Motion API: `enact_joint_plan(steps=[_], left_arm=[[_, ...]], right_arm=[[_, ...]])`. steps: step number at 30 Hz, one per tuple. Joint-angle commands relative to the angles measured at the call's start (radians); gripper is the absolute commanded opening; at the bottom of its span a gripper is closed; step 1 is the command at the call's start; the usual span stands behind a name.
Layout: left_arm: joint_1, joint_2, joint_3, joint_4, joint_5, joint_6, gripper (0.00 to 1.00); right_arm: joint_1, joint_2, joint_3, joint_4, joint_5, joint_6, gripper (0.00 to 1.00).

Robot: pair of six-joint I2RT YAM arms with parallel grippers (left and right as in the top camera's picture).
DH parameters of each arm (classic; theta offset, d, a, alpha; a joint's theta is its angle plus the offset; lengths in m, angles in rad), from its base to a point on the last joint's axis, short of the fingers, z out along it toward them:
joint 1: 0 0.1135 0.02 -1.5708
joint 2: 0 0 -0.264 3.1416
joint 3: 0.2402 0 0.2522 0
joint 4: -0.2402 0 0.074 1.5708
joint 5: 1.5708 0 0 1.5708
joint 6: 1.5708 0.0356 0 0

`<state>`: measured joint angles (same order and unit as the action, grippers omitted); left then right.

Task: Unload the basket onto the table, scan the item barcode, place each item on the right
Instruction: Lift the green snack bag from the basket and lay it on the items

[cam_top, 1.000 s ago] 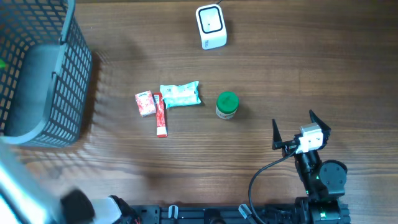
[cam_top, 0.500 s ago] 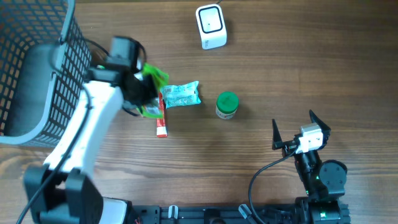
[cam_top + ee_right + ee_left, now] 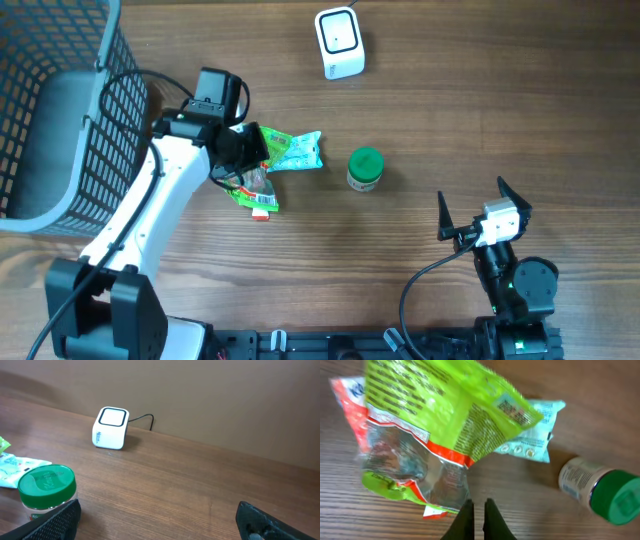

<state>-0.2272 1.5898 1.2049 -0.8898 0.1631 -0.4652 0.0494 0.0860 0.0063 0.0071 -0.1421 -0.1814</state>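
While its fingers [image 3: 465, 519] pinch a green bag [image 3: 435, 410], the left arm [image 3: 150, 212] extends.

Wooden table [image 3: 450, 120]: teal packet [image 3: 530, 445] just beside left gripper [image 3: 475, 510]; green-lidded jar [image 3: 600, 491] near; white scanner [image 3: 339, 42] and mesh basket [image 3: 120, 150] well apart.

A dark wire-mesh basket [image 3: 118, 120] stands at the far left edge of the wooden table [image 3: 470, 110]. Near the middle of the table lies a teal packet [image 3: 297, 152], flat, and just to its right, apart from it, a small jar with a green lid [image 3: 365, 168] stands upright. Left of the teal packet, a red-and-white pack [image 3: 345, 391] is mostly covered, and only the red and white end of a tube [image 3: 262, 209] shows.
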Motion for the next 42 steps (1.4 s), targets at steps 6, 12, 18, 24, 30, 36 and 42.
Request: enact_joint_plan(steps=[6, 12, 18, 24, 30, 36, 42], left_arm=[[-0.029, 0.156, -0.192, 0.256, -0.073, 0.043, 0.43], [-0.019, -0.009, -0.014, 0.267, 0.177, 0.043, 1.00], [0.047, -0.234, 0.009, 0.282, 0.041, 0.043, 1.00], [0.047, -0.233, 0.009, 0.143, -0.091, 0.040, 1.00], [0.097, -0.232, 0.009, 0.092, -0.165, 0.038, 1.00], [0.108, -0.231, 0.006, 0.063, -0.165, 0.038, 1.00], [0.108, -0.185, 0.005, 0.064, -0.164, 0.038, 1.00]], right_arm=[[-0.004, -0.005, 0.000, 0.003, -0.015, -0.002, 1.00], [-0.004, -0.005, 0.000, 0.006, -0.016, -0.001, 1.00], [-0.004, -0.002, 0.071, -0.077, -0.046, 0.208, 1.00], [-0.004, 0.380, 0.580, -0.355, -0.133, 0.323, 1.00], [-0.004, 1.055, 1.254, -0.866, -0.208, 0.324, 1.00], [0.120, 1.511, 1.322, -0.943, -0.370, 0.210, 1.00], [0.394, 1.673, 1.322, -0.853, -0.023, 0.218, 1.00]])
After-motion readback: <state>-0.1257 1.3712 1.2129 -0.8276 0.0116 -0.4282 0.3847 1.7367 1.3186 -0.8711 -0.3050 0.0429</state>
